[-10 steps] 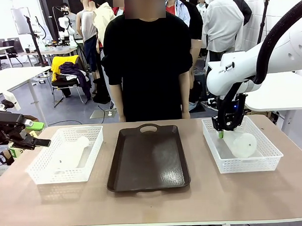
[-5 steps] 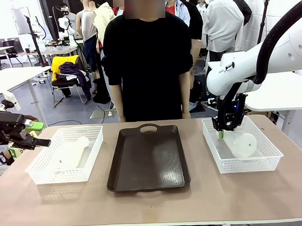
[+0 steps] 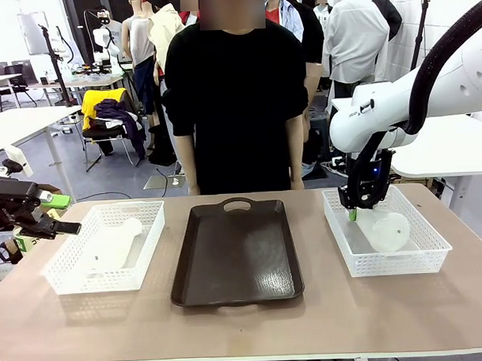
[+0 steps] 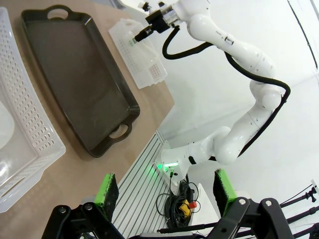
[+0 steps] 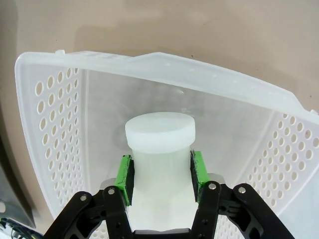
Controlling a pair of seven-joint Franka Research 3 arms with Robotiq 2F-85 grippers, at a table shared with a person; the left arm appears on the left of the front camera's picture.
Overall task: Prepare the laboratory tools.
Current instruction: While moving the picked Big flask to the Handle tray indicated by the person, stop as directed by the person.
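- what's where?
- one flask [image 3: 385,229] lies in the right basket [image 3: 394,264], frame right. the right gripper [image 5: 162,172] pinches its neck, close to a basket wall. the other flask [image 3: 116,244] lies in the left basket [image 3: 94,285]. the left gripper [image 3: 64,214] gapes wide, past the table [image 3: 246,323]'s left edge.

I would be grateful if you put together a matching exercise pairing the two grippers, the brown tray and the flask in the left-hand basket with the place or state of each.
Things:
1. left gripper
2. right gripper
3. tray
4. left flask

Places or states:
a. lying on its side in the left basket
b. jaws closed on the neck of the right flask, inside the right basket
c. on the table between the two baskets
d. jaws open, holding nothing

Pairs: 1-d, 2-b, 3-c, 4-a.
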